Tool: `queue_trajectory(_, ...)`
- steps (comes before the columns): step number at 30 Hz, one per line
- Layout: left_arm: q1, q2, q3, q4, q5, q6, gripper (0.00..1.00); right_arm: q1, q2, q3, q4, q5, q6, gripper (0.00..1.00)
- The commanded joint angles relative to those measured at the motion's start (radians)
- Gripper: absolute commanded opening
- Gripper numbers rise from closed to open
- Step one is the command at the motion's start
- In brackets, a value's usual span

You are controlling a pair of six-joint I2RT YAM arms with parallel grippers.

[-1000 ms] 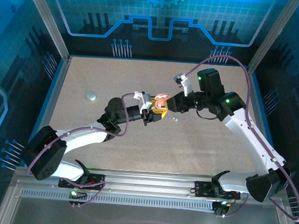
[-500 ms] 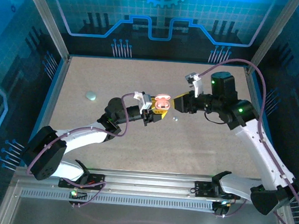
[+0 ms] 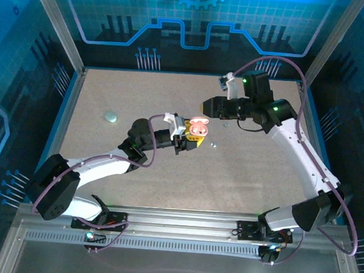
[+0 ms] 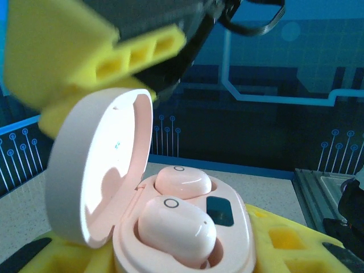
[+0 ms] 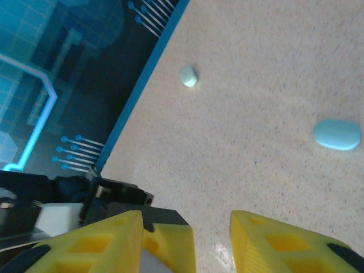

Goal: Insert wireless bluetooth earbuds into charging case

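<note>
Top external view: left tool (image 3: pixel 194 135) grips an open pink case (image 3: pixel 199 126) mid-table (image 3: pixel 242 175). Right tool (image 3: pixel 206 107) hovers near it, fingers apart, empty. Left wrist view: two pink earbuds (image 4: pixel 177 228) sit inside the case.

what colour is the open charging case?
Pale pink: the case and both earbuds seated in it. Clearest in the left wrist view.

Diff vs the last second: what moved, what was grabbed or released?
The right gripper backed away from the open pink case, first rightward, then toward the far edge, jaws open and empty. The left gripper stays shut on the case, two pink earbuds seated inside. The pale oval piece at left hasn't moved.
</note>
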Motion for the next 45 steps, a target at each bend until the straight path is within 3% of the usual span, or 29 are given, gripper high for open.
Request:
queue_trajectory(1, -0.005, -0.038, 0.029, 0.008, 0.005, 0.018, 0.32, 0.013, -0.018, 0.023, -0.074, -0.085, -0.055, 0.46)
queue_trajectory(6, -0.006, -0.031, 0.035, 0.019, 0.001, 0.018, 0.32, 0.005, -0.081, -0.065, -0.089, -0.174, -0.097, 0.48)
queue_trajectory(14, -0.005, -0.015, 0.043, 0.044, 0.026, -0.003, 0.33, -0.029, -0.090, -0.190, 0.010, -0.299, 0.000, 0.52)
queue_trajectory(22, -0.005, -0.017, 0.040, 0.045, 0.021, 0.000, 0.35, -0.033, -0.049, -0.265, 0.192, -0.552, 0.108, 0.49)
queue_trajectory(28, -0.005, -0.025, 0.036, 0.023, 0.012, 0.016, 0.36, -0.065, -0.056, -0.289, 0.202, -0.517, 0.127, 0.24)
queue_trajectory(32, -0.006, -0.032, 0.035, -0.025, -0.013, 0.040, 0.46, -0.080, -0.074, -0.322, 0.266, -0.489, 0.178, 0.15)
queue_trajectory(38, -0.004, -0.052, 0.016, -0.110, -0.089, 0.080, 0.71, -0.101, -0.081, -0.352, 0.351, -0.409, 0.238, 0.10)
queue_trajectory(41, -0.005, -0.083, -0.015, -0.140, -0.169, 0.098, 0.77, -0.140, -0.066, -0.381, 0.405, -0.360, 0.263, 0.10)
queue_trajectory(45, -0.005, -0.141, -0.060, -0.191, -0.282, 0.120, 0.82, -0.191, 0.010, -0.400, 0.419, -0.192, 0.247, 0.11)
